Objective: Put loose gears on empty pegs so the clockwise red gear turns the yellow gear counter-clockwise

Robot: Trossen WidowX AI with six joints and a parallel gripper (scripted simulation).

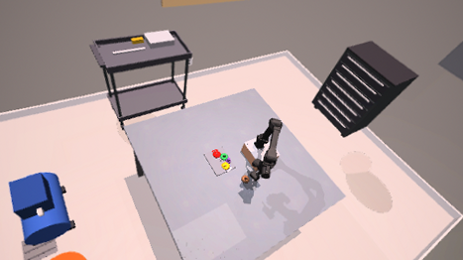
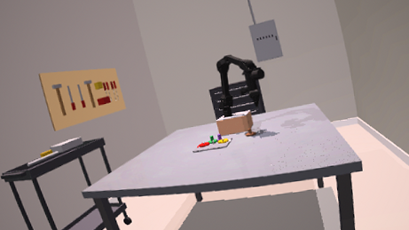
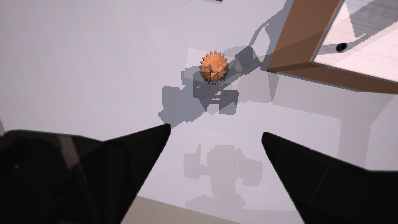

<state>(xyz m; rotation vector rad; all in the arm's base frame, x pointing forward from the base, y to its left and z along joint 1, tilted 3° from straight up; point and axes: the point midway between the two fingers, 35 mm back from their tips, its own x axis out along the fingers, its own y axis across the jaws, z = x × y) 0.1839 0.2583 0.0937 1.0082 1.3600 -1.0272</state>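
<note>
My claw (image 3: pixel 214 132) hangs wide open, holding 0 gears.
1 orange gear (image 1: pixel 245 178) (image 2: pixel 250 133) (image 3: pixel 214 67) sits upper centre of my wrist view.

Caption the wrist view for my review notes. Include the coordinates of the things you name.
Open gripper (image 1: pixel 261 176) (image 2: pixel 255 99) (image 3: pixel 214 132) above the table, with an orange gear (image 1: pixel 245 178) (image 2: pixel 250 134) (image 3: pixel 214 67) beyond its fingertips and a brown-sided box (image 1: pixel 250 155) (image 2: pixel 235 125) (image 3: pixel 299 35) at upper right.

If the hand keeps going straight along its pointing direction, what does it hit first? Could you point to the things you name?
Probably the bare grey table top (image 1: pixel 191 120) (image 2: pixel 177 168) (image 3: pixel 100 60), just beside the orange gear (image 1: pixel 245 179) (image 2: pixel 250 134) (image 3: pixel 214 67); the wrist view shows nothing between the open fingers. Depth is unclear, so it might clip the gear.
</note>
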